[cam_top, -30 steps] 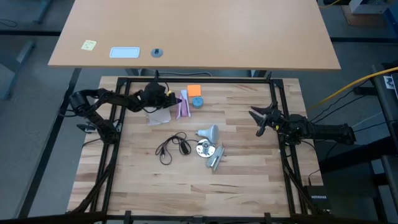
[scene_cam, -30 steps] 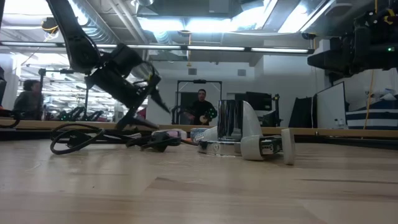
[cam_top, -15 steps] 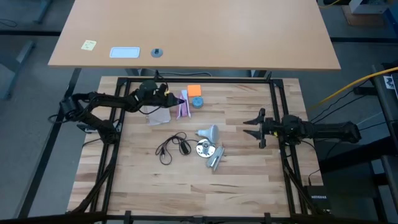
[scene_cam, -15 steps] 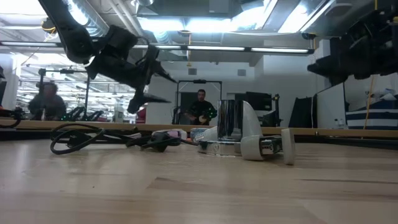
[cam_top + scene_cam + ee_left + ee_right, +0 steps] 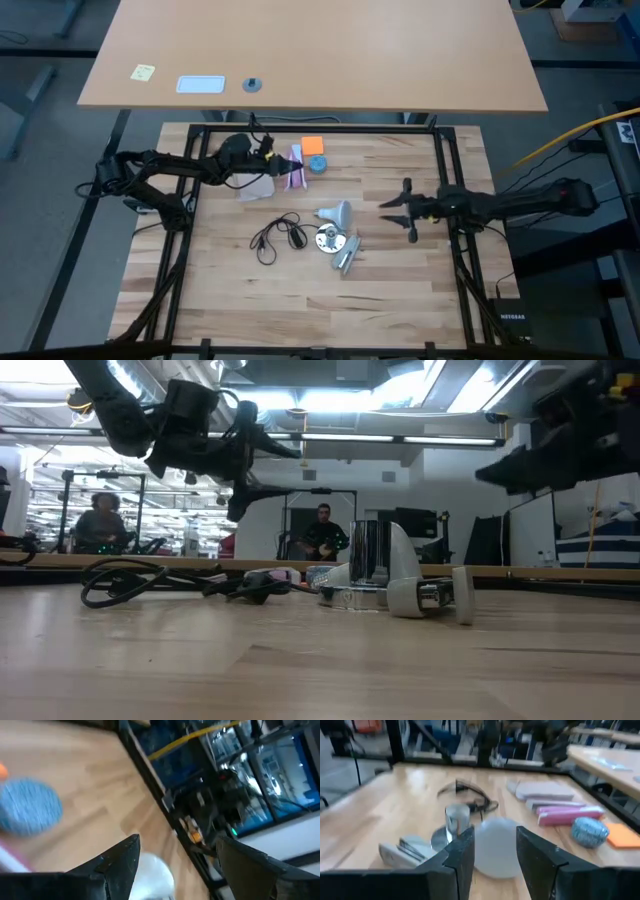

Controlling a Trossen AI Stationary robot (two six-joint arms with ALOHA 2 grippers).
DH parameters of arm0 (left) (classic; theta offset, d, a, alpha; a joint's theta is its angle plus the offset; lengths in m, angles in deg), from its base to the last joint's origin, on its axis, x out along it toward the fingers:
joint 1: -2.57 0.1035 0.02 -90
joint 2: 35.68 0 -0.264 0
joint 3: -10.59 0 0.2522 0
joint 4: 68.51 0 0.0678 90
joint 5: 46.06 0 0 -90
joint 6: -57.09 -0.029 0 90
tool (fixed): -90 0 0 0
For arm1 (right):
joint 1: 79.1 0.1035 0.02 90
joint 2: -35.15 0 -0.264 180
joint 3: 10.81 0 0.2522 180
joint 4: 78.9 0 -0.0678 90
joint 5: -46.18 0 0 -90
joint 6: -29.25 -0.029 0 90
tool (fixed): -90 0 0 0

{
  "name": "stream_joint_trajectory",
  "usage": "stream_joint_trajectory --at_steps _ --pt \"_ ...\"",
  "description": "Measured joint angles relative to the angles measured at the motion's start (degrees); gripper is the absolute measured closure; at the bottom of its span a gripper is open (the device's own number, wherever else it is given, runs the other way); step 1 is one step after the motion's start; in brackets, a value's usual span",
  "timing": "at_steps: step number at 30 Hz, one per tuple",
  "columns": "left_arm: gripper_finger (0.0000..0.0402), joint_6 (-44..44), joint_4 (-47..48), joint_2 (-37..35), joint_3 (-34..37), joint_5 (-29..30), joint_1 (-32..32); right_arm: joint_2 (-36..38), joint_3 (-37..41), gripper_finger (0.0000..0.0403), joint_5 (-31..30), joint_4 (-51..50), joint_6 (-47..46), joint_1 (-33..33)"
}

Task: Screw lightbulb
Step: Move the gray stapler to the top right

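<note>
Right wrist view looks past the right end effector (image 5: 494, 851), whose two dark fingers stand spread with nothing between them, straight at the lightbulb (image 5: 495, 846) lying on the wooden bench (image 5: 395, 800). Seen from above, the lightbulb (image 5: 336, 213) rests on its side near the middle of the bench (image 5: 390, 280), touching or just beside the silvery socket (image 5: 328, 238), which sits a little nearer the front edge with a grey clamp piece (image 5: 346, 253) against it. The right end effector (image 5: 398, 210) hovers to the right of the lightbulb, apart from it, pointing toward it. A thin dark cord (image 5: 275, 236) coils to the left of the lightbulb. Farther back from the lightbulb lie a pink-and-white packet (image 5: 296, 168), a round blue object (image 5: 317, 164) and an orange pad (image 5: 312, 145). The left end effector (image 5: 283, 163) hangs just beside the packet, well apart from the lightbulb, fingers spread and empty. Low view shows two people (image 5: 322, 536) in the room beyond the bench.
</note>
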Motion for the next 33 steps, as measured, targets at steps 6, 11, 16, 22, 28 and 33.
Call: stream_joint_trajectory --at_steps 6,11,16,22,28,33 --pt "0.0147 -7.48 -1.08 0.00 -0.02 6.99 -2.86 -15.93 -6.41 0.0260 1.75 0.27 2.93 0.00" --pt "0.0147 -11.78 -1.00 0.00 -0.02 8.10 -5.05 -28.91 -12.38 0.0260 7.30 0.03 5.15 0.00" --pt "0.0147 -15.98 0.13 0.00 -0.02 8.31 -6.85 -38.82 -18.86 0.0260 18.19 0.05 5.48 0.75" --pt "0.0147 -20.31 2.37 0.02 -0.02 8.86 -8.18 -46.20 -25.64 0.0260 20.21 -0.19 5.82 6.33" --pt "0.0147 -21.79 4.07 0.02 0.00 9.10 -8.15 -50.46 -29.10 0.0260 11.98 -7.02 4.82 11.58" --pt "0.0147 -23.08 5.21 0.02 0.00 9.35 -8.28 -52.66 -29.64 0.0260 2.93 -8.83 -1.27 13.60"
